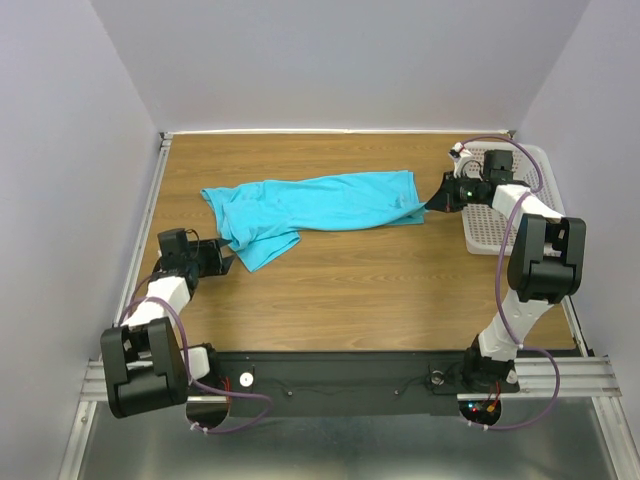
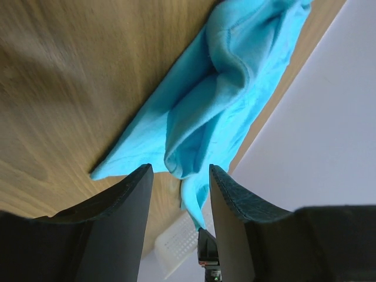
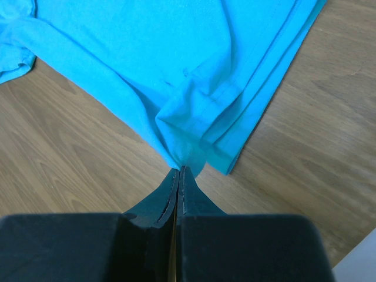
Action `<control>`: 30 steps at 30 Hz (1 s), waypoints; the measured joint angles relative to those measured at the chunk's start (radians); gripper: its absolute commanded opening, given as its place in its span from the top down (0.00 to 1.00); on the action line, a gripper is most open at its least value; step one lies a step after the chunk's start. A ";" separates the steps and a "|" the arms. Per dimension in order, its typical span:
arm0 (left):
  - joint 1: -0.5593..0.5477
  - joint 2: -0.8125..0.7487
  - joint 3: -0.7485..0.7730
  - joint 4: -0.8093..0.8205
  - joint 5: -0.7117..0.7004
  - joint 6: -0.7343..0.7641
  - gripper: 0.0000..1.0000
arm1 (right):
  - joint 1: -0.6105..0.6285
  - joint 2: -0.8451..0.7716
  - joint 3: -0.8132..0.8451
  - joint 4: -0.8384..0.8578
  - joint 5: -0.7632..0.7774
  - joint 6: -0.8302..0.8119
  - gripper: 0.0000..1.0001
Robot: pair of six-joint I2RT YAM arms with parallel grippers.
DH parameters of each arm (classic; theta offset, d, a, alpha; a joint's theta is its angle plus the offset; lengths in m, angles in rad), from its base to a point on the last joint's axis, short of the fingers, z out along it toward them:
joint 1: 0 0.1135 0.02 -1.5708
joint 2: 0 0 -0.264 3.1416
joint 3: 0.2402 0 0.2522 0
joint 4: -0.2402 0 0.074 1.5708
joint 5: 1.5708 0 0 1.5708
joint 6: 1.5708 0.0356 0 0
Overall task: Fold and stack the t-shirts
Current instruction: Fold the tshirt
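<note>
One turquoise t-shirt (image 1: 320, 205) lies crumpled and stretched across the far half of the wooden table (image 1: 350, 290). My right gripper (image 1: 435, 203) is shut on a pinch of its right edge, and the right wrist view shows the cloth (image 3: 176, 59) bunching into the closed tips (image 3: 180, 168). At the shirt's lower left corner, my left gripper (image 1: 230, 262) stands low and open. In the left wrist view the cloth (image 2: 217, 100) lies just beyond the tips (image 2: 180, 171), with a gap between the two fingers (image 2: 126, 217).
A white mesh basket (image 1: 485, 240) stands at the table's right edge behind the right arm, and shows far off in the left wrist view (image 2: 176, 241). Grey walls close in the table on three sides.
</note>
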 measured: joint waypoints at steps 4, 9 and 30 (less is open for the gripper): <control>0.002 0.063 0.000 0.013 0.007 0.000 0.48 | 0.000 0.000 0.000 0.000 0.000 0.000 0.99; 0.002 0.097 0.000 0.032 0.016 0.000 0.48 | 0.000 0.000 0.000 0.000 0.000 0.000 1.00; 0.001 0.286 0.016 0.183 0.079 0.019 0.71 | 0.000 0.002 0.000 0.001 -0.004 0.000 0.99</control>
